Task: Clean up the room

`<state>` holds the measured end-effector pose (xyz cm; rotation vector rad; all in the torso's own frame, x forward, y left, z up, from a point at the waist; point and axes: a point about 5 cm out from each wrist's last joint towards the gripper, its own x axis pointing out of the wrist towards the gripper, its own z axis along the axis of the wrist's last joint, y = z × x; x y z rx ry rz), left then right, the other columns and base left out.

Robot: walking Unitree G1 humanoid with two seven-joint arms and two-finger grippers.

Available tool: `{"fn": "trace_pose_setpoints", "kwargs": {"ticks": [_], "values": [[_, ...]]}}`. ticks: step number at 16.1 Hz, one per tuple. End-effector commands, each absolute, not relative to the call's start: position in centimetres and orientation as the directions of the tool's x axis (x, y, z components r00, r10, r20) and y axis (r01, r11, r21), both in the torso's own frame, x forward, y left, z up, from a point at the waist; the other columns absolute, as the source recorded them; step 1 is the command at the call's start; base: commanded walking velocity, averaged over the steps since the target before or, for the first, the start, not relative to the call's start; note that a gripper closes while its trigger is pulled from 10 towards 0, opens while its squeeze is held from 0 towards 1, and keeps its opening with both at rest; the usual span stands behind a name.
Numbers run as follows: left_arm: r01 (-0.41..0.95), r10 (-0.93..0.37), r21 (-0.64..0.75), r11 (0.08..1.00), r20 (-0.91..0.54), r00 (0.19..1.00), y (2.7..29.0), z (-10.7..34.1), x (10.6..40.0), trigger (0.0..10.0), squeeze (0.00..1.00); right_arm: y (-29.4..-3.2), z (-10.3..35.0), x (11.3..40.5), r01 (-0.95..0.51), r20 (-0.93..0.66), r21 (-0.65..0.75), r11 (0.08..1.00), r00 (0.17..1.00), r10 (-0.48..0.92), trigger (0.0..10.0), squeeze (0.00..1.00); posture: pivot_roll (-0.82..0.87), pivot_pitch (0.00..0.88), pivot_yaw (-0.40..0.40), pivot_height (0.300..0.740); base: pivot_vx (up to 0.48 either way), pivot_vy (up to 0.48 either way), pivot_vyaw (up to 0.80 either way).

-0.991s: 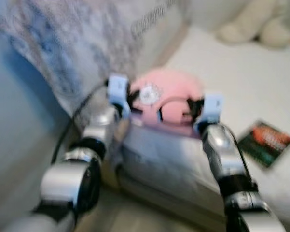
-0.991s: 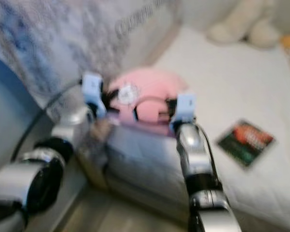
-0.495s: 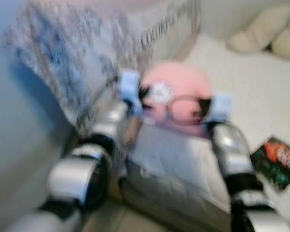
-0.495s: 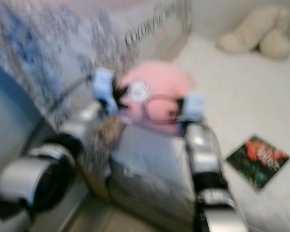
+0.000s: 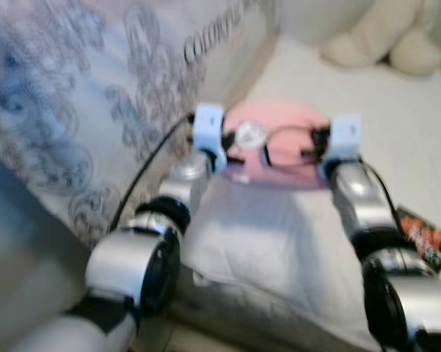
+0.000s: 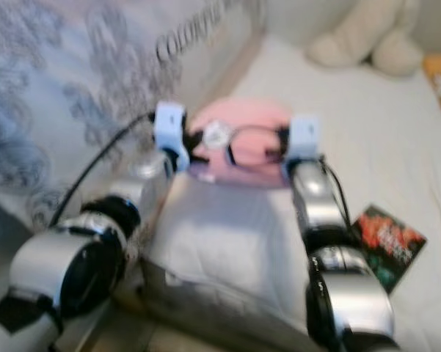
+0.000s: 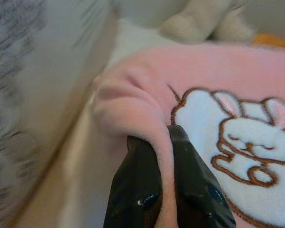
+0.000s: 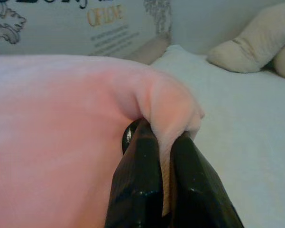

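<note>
2 hands, left hand (image 7: 165, 183) and right hand (image 8: 165, 183), each pinch a fold of the pink pillow (image 5: 279, 139) above the bed (image 5: 367, 110); probably best kept firmly gripped while moving it.

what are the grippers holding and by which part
Both hold the pink pillow. The left gripper pinches a fold of one edge beside the embroidered bunny; the right gripper pinches a bunched corner.

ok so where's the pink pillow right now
In the left eye view the pink pillow is above the white bed, held between the left gripper and right gripper, each pinching an edge.
</note>
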<state>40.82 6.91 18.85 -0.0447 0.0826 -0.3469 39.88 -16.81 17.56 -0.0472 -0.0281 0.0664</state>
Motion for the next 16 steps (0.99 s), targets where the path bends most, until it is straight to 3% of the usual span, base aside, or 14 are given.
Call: {"fn": "trace_pose_setpoints", "kwargs": {"ticks": [1, 3, 6, 10, 13, 16], "values": [[0.283, -0.283, -0.014, 0.959, -0.075, 0.956, 8.0, 19.1, 41.1, 10.0, 0.0, -16.0, 16.3, 39.8, -0.082, -0.018, 0.012, 0.997, 0.996, 0.082, 10.0, 0.0, -0.02, 0.239, -0.011, 0.74, 0.0, 0.0, 0.0], [0.206, -0.197, 0.095, 0.974, -0.094, 0.976, 9.8, 18.3, 41.1, 10.0, 0.0, -14.6, 14.4, 39.4, -0.138, -0.09, 0.061, 0.989, 0.986, 0.143, 10.0, 0.0, 0.0, 0.27, -0.02, 0.74, 0.0, 0.0, 0.0], [0.118, -0.099, 0.136, 0.984, -0.133, 0.986, 12.4, 16.4, 40.7, 10.0, 0.0, -12.9, 11.8, 38.5, -0.206, -0.198, 0.02, 0.978, 0.958, 0.206, 10.0, 0.0, 0.02, 0.298, -0.034, 0.74, 0.0, 0.0, 0.0], [0.122, -0.103, 0.121, 0.985, -0.151, 0.983, 12.7, 15.7, 40.4, 10.0, 0.0, -12.8, 11.0, 38.2, -0.219, -0.234, 0.008, 0.976, 0.948, 0.215, 10.0, 0.0, 0.03, 0.29, -0.058, 0.74, 0.0, 0.0, 0.0], [0.104, -0.086, 0.209, 0.972, -0.091, 0.992, 14.2, 18.0, 41.2, 10.0, 0.0, -11.3, 10.7, 38.1, -0.198, -0.243, 0.164, 0.966, 0.942, 0.234, 10.0, 0.0, 0.02, 0.272, -0.058, 0.74, 0.0, 0.0, 0.0], [0.123, -0.107, 0.242, 0.963, -0.081, 0.991, 13.8, 18.6, 41.4, 10.0, 0.0, -11.3, 10.1, 37.8, -0.187, -0.267, 0.148, 0.971, 0.938, 0.221, 10.0, 0.0, 0.03, 0.267, -0.056, 0.74, 0.0, 0.0, 0.0]]}}
